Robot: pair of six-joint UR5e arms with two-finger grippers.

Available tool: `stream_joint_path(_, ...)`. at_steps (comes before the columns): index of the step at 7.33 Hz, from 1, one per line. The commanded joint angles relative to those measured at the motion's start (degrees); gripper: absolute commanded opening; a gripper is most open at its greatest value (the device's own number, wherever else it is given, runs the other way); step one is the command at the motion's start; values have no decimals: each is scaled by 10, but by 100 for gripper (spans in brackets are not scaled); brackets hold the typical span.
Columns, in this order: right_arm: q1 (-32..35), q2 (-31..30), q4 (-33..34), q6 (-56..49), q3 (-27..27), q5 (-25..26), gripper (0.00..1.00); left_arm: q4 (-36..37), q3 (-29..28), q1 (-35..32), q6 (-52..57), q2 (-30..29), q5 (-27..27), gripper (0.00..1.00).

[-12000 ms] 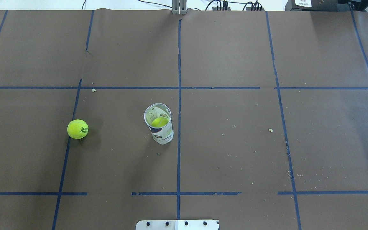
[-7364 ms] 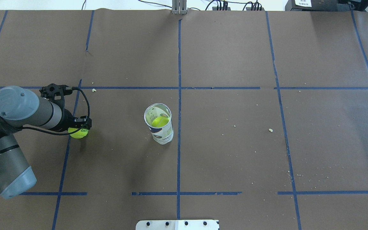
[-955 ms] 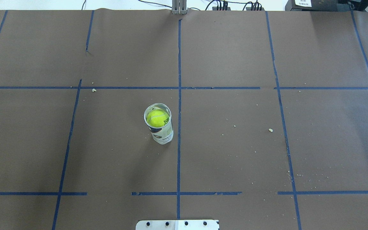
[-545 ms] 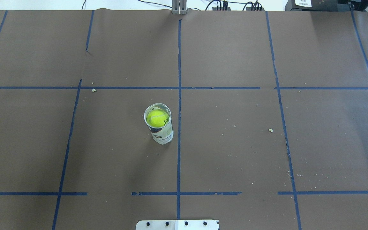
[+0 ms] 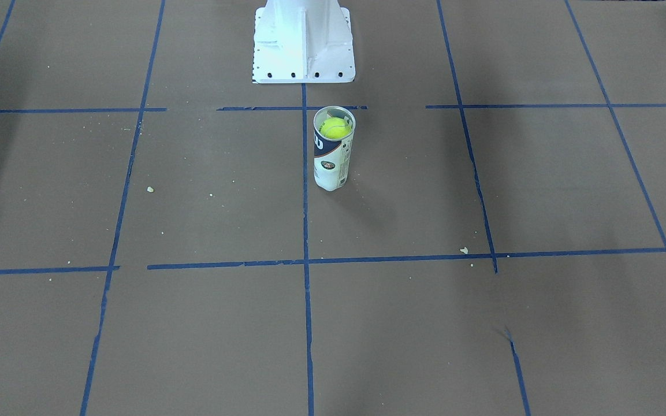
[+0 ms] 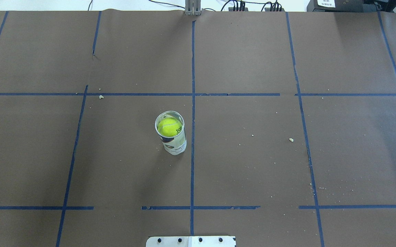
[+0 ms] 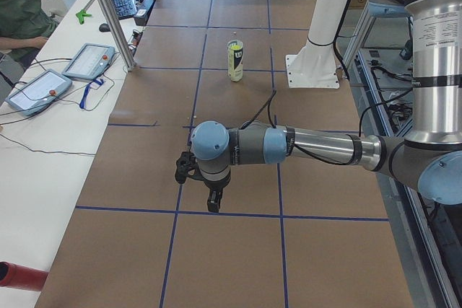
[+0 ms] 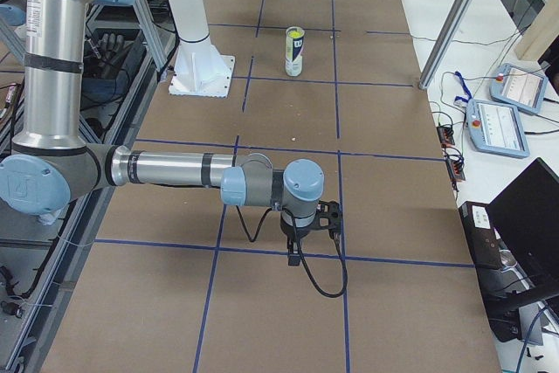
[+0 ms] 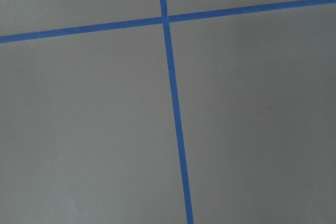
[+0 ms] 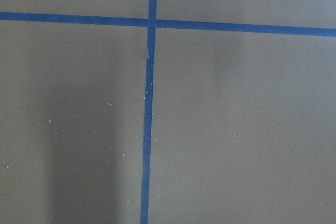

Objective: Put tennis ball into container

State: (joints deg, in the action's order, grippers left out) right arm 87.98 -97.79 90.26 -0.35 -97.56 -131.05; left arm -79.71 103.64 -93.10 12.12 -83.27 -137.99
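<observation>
The tennis ball [image 6: 169, 126] is seated inside the upright container [image 6: 174, 144]. The left tool [image 7: 214, 202] and right tool [image 8: 295, 246] are held well apart from it; their spread cannot be told.

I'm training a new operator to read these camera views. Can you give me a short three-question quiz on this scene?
1. True or false: the tennis ball lies outside the container.
2. The container stands A) upright, B) on its side, C) upside down.
3. Fill in: in the overhead view the container is just ___ of the centre blue tape line.
Key: 1 false; 2 A; 3 left.
</observation>
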Motion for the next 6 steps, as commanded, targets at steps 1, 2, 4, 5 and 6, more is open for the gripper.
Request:
stream_joint_path(1,0,0,0,0,0,0,100,0,1,-1,0,-1,1,100)
stream_joint_path(2,0,0,0,0,0,0,100,0,0,-1,0,-1,1,100)
stream_joint_path(4,0,1,0,0,0,0,100,0,0,-6,0,-1,1,100)
stream_joint_path(5,0,0,0,0,0,0,100,-1,0,-7,0,-1,1,100)
stream_joint_path(6,0,0,0,0,0,0,100,-1,-1,-7,0,-1,2,100)
